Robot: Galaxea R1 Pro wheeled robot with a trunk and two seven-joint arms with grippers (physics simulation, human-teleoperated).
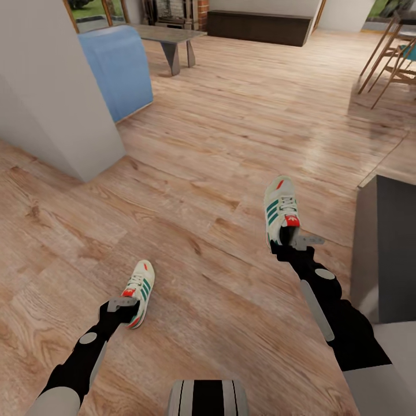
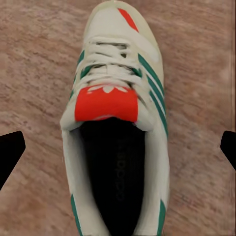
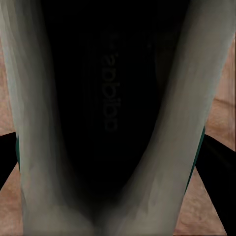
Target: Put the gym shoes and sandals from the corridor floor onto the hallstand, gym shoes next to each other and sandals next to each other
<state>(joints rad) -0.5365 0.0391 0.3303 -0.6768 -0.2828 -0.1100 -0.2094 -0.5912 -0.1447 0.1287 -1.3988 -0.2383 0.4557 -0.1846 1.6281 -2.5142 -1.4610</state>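
Head view: you had one shoe under each arm, the left shoe on the floor near your left claw and the right shoe held off the floor in your right claw.
Left shoe axis: its toe pointed away from you and a little toward your right, heel nearest the claw, so the long axis ran almost in line with that forearm.
Left claw state: in the left wrist view the shoe sat centred between the two fingertips, which stood wide at either edge and clear of the shoe's sides; released, straddling the heel opening.
Right shoe axis: toe away from you, heel toward the claw, again roughly along the arm.
Right claw state: the right wrist view looked straight down into the dark opening of the shoe, with the fingers just outside the collar, holding it.
Nearer arm: each arm had its own shoe directly ahead, and neither needed to cross.
Rack: the grey block on your right may have been the rack, well apart from the left shoe and near the right one.
Sandals: not located.
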